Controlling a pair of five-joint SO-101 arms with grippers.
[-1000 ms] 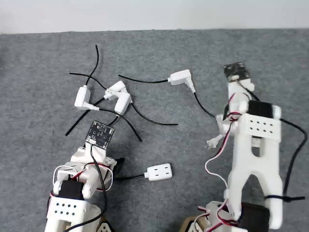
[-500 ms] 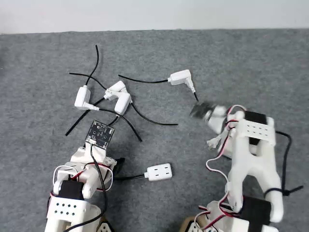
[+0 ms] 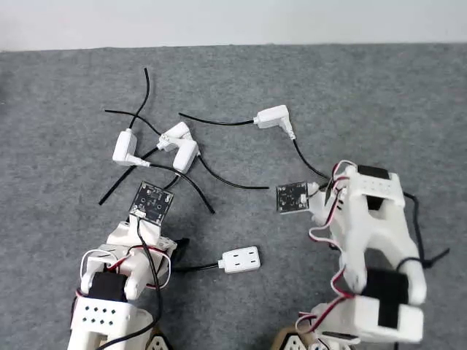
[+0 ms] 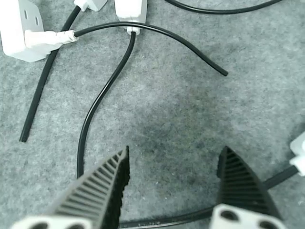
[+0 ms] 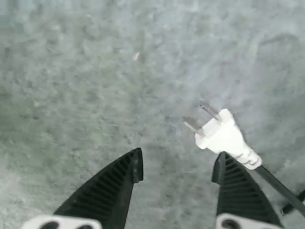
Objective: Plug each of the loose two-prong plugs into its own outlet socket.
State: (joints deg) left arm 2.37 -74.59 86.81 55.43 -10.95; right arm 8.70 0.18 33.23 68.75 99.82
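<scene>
The right wrist view shows a loose white two-prong plug [image 5: 221, 136] on a black cord. It lies on the grey carpeted table [image 5: 71, 71] close beside one fingertip of the right pincer [image 5: 178, 157], outside its wide-apart fingers.

The high view lays out the wider table. A white rectangular outlet block [image 3: 241, 259] lies at 3 o'clock from the left arm [image 3: 124, 270]. A cluster of white corded plug bodies [image 3: 186, 154] lies at its 12 o'clock. A white angled plug [image 3: 271, 117] lies at 11 o'clock from the right arm [image 3: 372, 219].

The left wrist view shows the left pincer [image 4: 174, 160] with its fingers apart above carpet and a curved black cable [image 4: 102, 95].
</scene>
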